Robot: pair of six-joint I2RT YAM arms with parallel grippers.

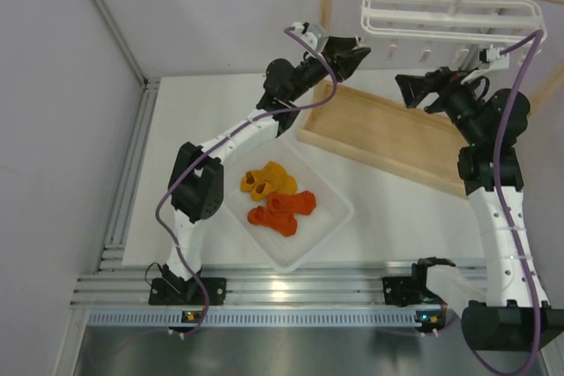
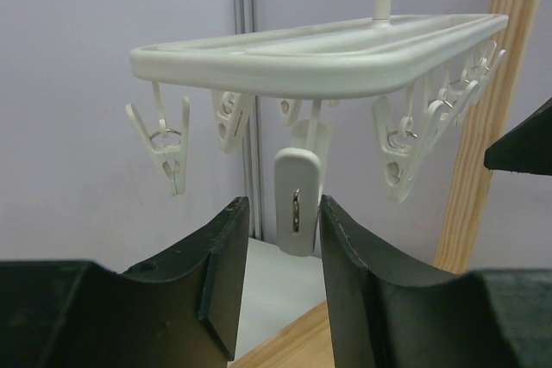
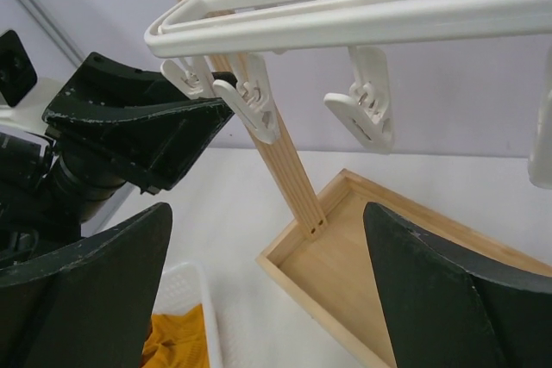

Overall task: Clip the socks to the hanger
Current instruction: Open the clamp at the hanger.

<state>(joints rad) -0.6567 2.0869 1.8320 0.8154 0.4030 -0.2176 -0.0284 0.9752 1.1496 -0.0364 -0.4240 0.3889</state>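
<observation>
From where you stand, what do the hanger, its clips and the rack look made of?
Hanger: likely moulded plastic, smooth glossy white. Clips: same white plastic, with small shiny metal springs. Rack: pale unpainted wood, grain lines showing.

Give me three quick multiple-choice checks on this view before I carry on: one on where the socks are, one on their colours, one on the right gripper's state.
1. Where are the socks?
A. clipped to the hanger
B. in the white tray
C. held in the right gripper

2. What colours are the socks?
A. blue and green
B. all white
C. yellow-orange and red-orange

3. How is the right gripper?
A. open and empty
B. shut on a sock
C. shut on the hanger

Answers:
1 B: the top view shows them heaped in the white tray, and the clips of the hanger hang bare.
2 C: the top view shows a yellow-orange bunch beside a red-orange one.
3 A: its wrist view shows the fingers wide apart with nothing between them.
</observation>
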